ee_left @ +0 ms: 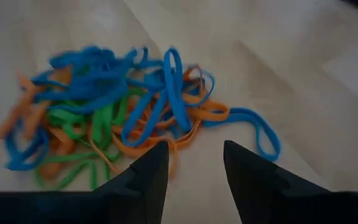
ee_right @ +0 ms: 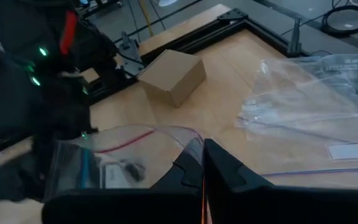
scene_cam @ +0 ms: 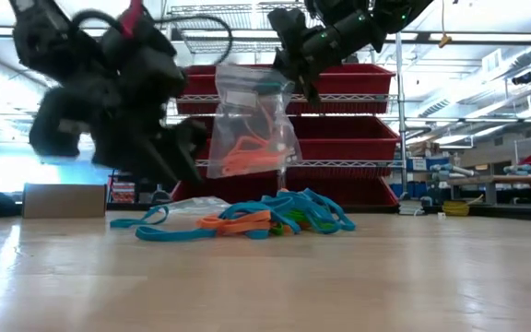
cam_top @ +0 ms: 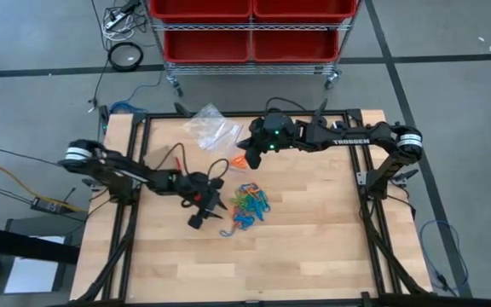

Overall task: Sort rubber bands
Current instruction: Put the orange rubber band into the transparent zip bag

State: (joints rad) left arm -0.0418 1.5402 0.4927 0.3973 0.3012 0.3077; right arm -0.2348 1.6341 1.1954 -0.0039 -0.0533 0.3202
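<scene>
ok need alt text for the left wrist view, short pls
A tangled pile of blue, orange and green rubber bands lies on a pale wooden table. The left claw hovers at the pile's near edge, its two dark fingers apart and holding nothing.

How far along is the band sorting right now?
Some orange bands already sit in the clear bag that the right end effector holds shut above the table. The left end effector hovers open over the mixed pile, empty. Most blue, green and orange bands remain unsorted.
</scene>
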